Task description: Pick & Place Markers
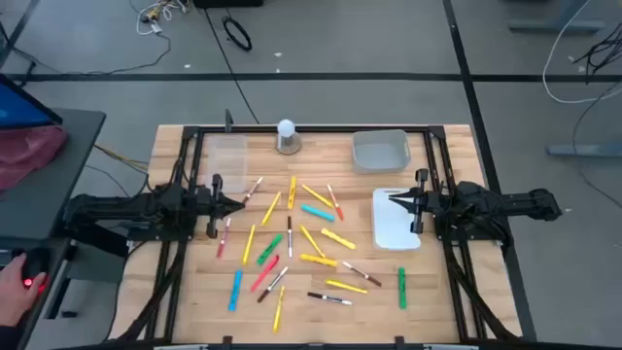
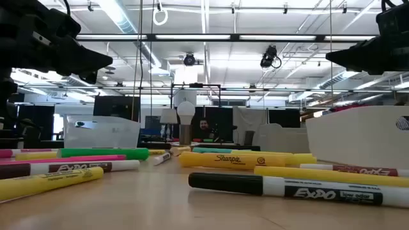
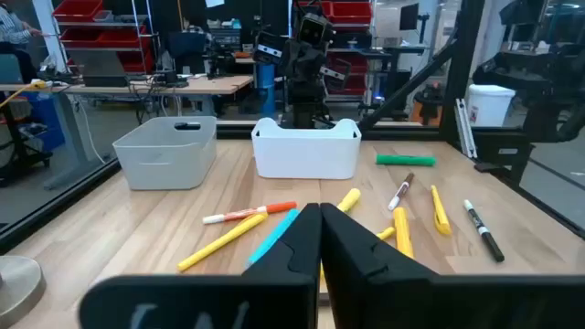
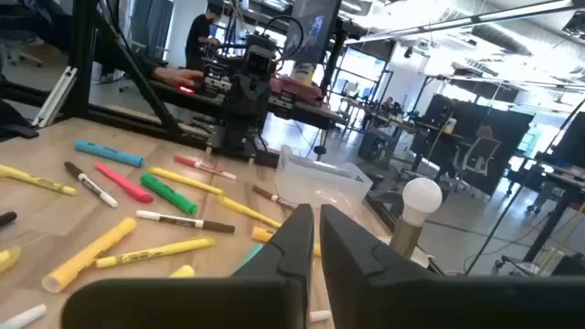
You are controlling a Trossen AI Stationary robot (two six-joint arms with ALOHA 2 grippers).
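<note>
The markers (image 1: 301, 243) lie scattered flat on the wooden table between the two arms: mostly yellow, with green, pink, blue and dark-and-white ones (image 3: 219, 242) (image 4: 169, 194) (image 2: 230, 160). My left gripper (image 1: 238, 204) (image 3: 320, 217) hangs shut above the left edge of the scatter, pointing toward the table's right. My right gripper (image 1: 392, 200) (image 4: 315, 219) hangs shut over the left rim of a white bin (image 1: 398, 222), pointing toward the table's left. Both are well above the table in the low view (image 2: 105, 61) (image 2: 332, 57) and touch nothing.
A grey bin (image 1: 379, 151) stands at the far right, a clear bin (image 1: 228, 156) at the far left, and a white round-topped knob on a grey base (image 1: 286, 136) between them. A black frame (image 1: 311, 128) borders the table. A person's hand (image 1: 19, 282) shows off the left side.
</note>
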